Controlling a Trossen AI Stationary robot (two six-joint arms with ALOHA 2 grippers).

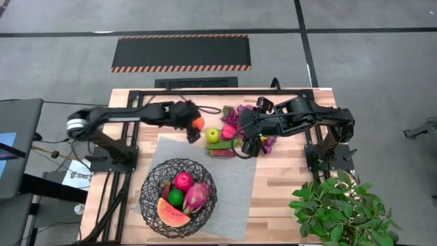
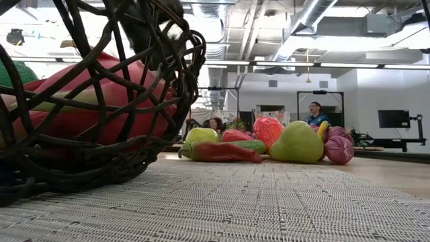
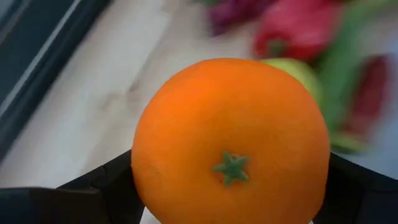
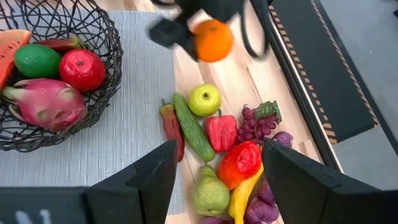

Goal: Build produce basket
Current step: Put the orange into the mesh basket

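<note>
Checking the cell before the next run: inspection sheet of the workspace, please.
Surface: wooden table with a grey mat.
Job's things: basket on the mat holds watermelon slice, lime, red apple and dragon fruit. Loose produce pile lies beyond the mat.
Clutter: leafy plant at the table corner.
Grippers: left gripper shut on an orange, lifted clear of the table; right gripper open above the pile.
Cables: black ones loop off both arms near the grippers.
Surroundings: striped floor mat; a person in the room behind.
</note>
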